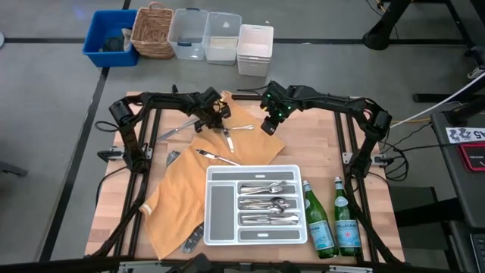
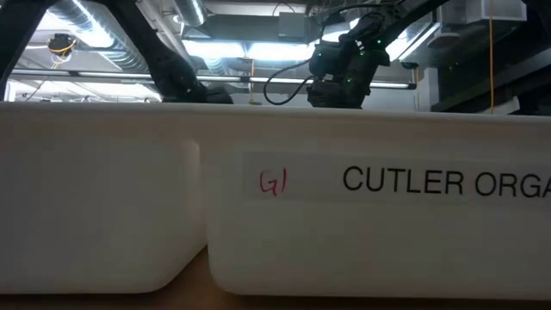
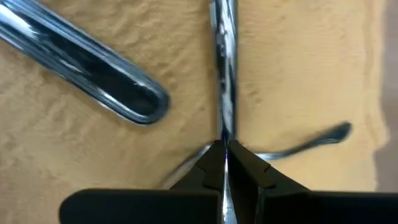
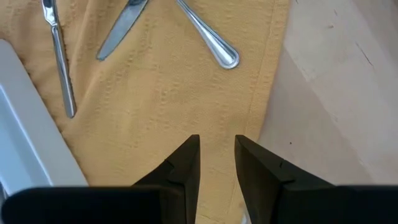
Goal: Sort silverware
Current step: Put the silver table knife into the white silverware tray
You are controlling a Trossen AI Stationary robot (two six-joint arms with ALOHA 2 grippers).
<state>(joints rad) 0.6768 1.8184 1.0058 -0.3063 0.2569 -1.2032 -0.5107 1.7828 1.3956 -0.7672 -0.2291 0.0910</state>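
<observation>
The left gripper has its fingers clamped on a silver utensil handle lying on the orange cloth, beyond the white cutlery organizer. The right gripper hovers nearby above the cloth's edge, fingers apart. Sorted silverware lies in three of the organizer's compartments.

Even, bright overhead light across the table in the high view, shadows soft and short. Low view is backlit: ceiling strip lights glare from 11 to 1 o'clock and the white tray wall up close is soft. Left wrist view is blurred, the silverware smeared with glints; right wrist view is sharper.
</observation>
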